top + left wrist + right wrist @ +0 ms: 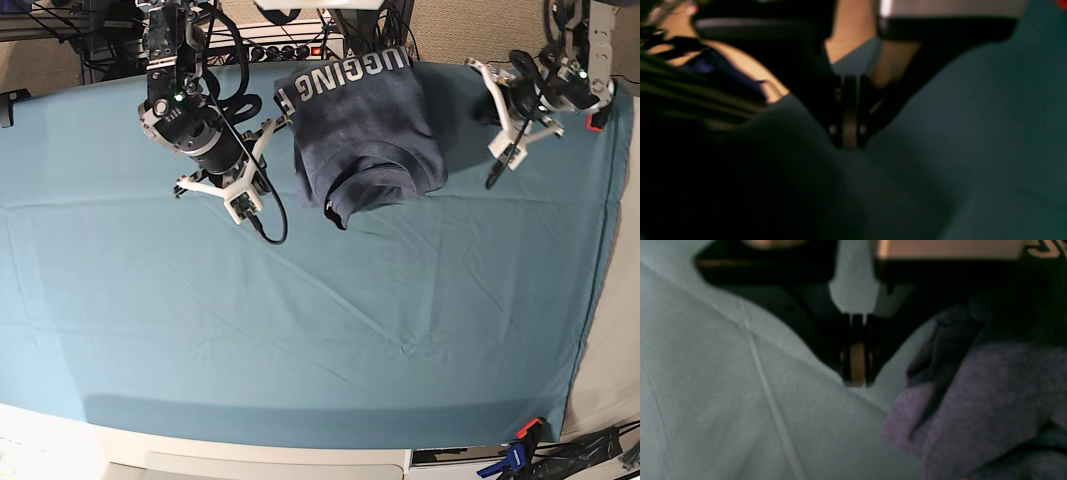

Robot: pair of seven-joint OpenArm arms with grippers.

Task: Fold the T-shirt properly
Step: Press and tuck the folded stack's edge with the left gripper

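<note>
— Looking through the left wrist: left gripper [850, 133] closed, empty, over the cloth [973, 133].
— Right wrist?
— Right gripper [857, 373] closed, empty, shirt [990, 400] beside it.
— Base?
— Shirt bunched at the table's far edge, between the arms.

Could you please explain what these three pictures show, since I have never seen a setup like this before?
This is a two-armed robot at a table covered by a teal cloth. The base view looks down from above. The other two pictures come from cameras on the wrists, looking along each gripper. A blue-grey T-shirt with white lettering lies bunched at the far edge. The right gripper, on the left of the base view, is shut and empty above the cloth beside it. The left gripper hangs shut over bare cloth, holding nothing.
</note>
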